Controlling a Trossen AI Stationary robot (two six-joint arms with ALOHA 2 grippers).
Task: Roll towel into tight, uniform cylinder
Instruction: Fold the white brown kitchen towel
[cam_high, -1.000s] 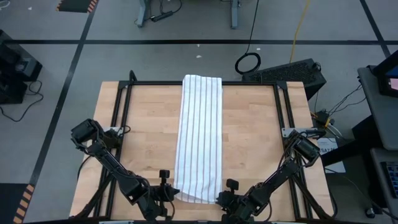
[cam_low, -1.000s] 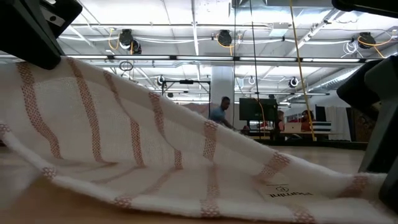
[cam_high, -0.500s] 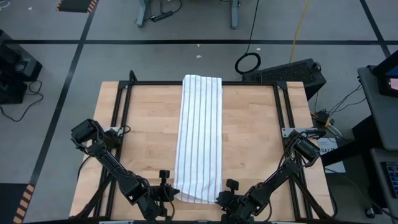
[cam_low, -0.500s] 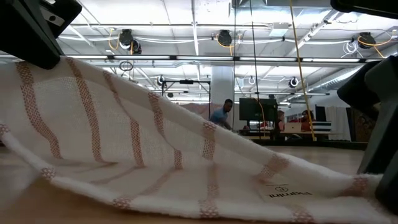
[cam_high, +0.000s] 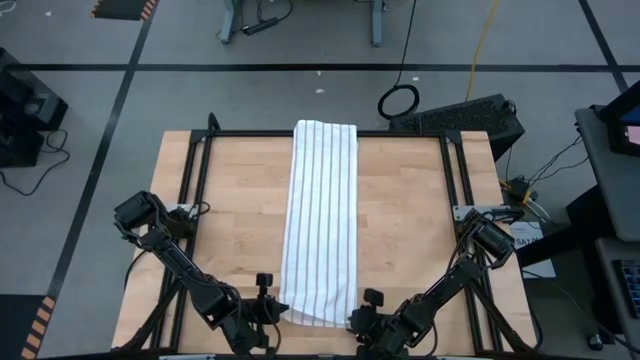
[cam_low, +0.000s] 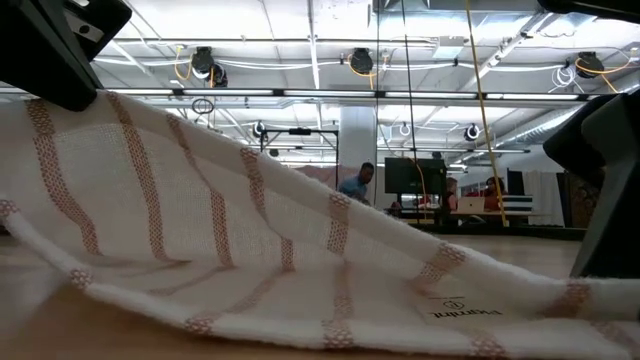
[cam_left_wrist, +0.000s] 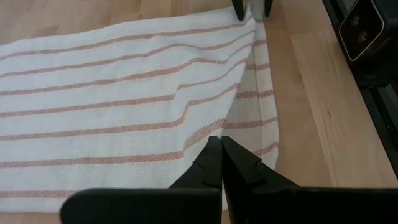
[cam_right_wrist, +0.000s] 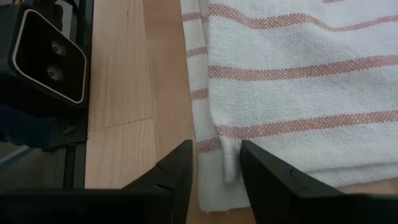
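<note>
High view: both hands at towel (cam_high: 320, 220) end.

A large workshop hall with a grey floor around a wooden table.

The floor (cam_high: 250, 40) is grey concrete, marked with black tape lines (cam_high: 300, 67) and an orange-black hazard strip (cam_high: 120, 8) at the far left. A yellow cable (cam_high: 487, 35) hangs at the far right, and a black cable coil (cam_high: 399, 101) lies on the floor beside a dark wedge-shaped box. In the low view, long ceiling lights (cam_low: 330, 25) shine over white beams, and a person (cam_low: 352, 183) stands far back near a dark monitor (cam_low: 415, 178).
</note>
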